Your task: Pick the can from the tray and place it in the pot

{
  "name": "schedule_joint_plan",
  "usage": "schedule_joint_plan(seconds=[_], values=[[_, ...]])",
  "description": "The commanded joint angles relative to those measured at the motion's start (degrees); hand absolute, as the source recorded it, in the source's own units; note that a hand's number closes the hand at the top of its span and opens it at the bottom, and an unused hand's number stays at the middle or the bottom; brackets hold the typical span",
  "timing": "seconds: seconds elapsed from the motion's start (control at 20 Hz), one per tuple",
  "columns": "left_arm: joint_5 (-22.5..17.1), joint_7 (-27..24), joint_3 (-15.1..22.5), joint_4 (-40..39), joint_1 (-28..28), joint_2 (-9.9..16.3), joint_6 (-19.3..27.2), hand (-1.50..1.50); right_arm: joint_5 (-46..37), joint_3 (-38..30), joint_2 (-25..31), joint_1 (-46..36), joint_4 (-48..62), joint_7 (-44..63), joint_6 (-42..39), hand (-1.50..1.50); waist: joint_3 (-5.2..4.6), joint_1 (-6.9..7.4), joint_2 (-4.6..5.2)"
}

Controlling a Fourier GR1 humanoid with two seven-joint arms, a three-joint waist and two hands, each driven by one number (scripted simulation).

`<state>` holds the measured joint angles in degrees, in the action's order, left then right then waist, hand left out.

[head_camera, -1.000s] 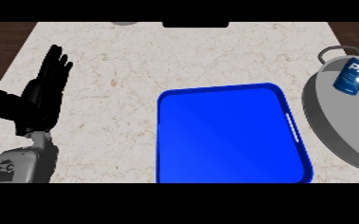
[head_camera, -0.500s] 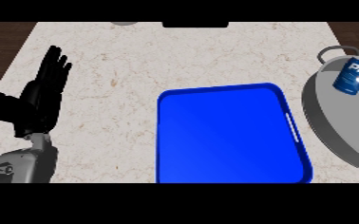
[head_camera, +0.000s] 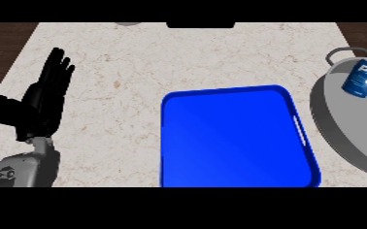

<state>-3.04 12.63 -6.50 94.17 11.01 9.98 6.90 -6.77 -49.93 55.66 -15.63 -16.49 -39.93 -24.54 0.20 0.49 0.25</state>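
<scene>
A blue can (head_camera: 356, 79) stands inside the grey pot (head_camera: 331, 111) at the right edge of the head view, partly cut off by the frame. The blue tray (head_camera: 237, 138) lies in the lower middle of the counter with nothing on it. My left hand (head_camera: 43, 101) rests at the left edge, open, fingers straight and pointing up, touching nothing. My right hand does not show.
The pot has a loop handle (head_camera: 341, 54) at its upper side. A dark object (head_camera: 200, 25) and a small grey one (head_camera: 128, 24) sit at the counter's far edge. Pale marbled counter lies between my left hand and the tray.
</scene>
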Motion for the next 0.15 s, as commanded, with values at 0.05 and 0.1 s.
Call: schedule_joint_plan(seconds=[0.05,0.1], values=[[-0.4,1.66,-1.15,-0.3,1.89,0.89,-0.03,0.0,0.7,0.53,2.69,0.85,3.41,-2.77,-4.28,-1.5,0.06,0.1,0.04],[-2.05,1.3,-2.02,-0.56,0.36,1.96,-2.3,0.0,-0.32,1.7,0.83,0.93,3.09,-4.13,-1.63,-1.5,0.06,0.29,0.06]])
